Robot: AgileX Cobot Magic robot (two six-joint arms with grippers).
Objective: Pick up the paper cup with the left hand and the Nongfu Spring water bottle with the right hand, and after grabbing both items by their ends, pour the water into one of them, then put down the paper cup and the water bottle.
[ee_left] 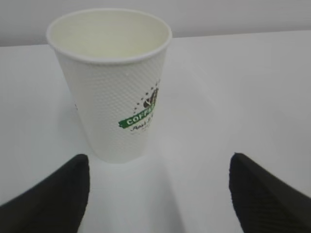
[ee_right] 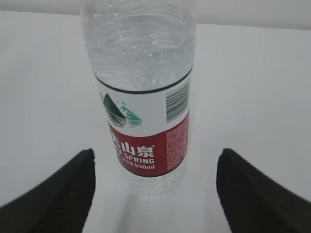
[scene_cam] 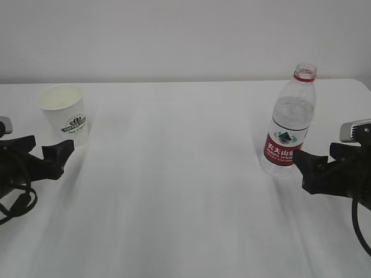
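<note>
On the table (scene_cam: 185, 191), cup (scene_cam: 65, 113) and bottle (scene_cam: 290, 124) stand upright, mouths up, before spread grippers.

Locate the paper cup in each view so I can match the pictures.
Exterior view: the cup stands upright at far left on the table, just beyond the left claw.
Left wrist view: the cup fills the upper centre-left, ahead of the open claw's fingers.
Right wrist view: not in it; only the bottle shows.
Shared landmark: the cup's green logo.
</note>
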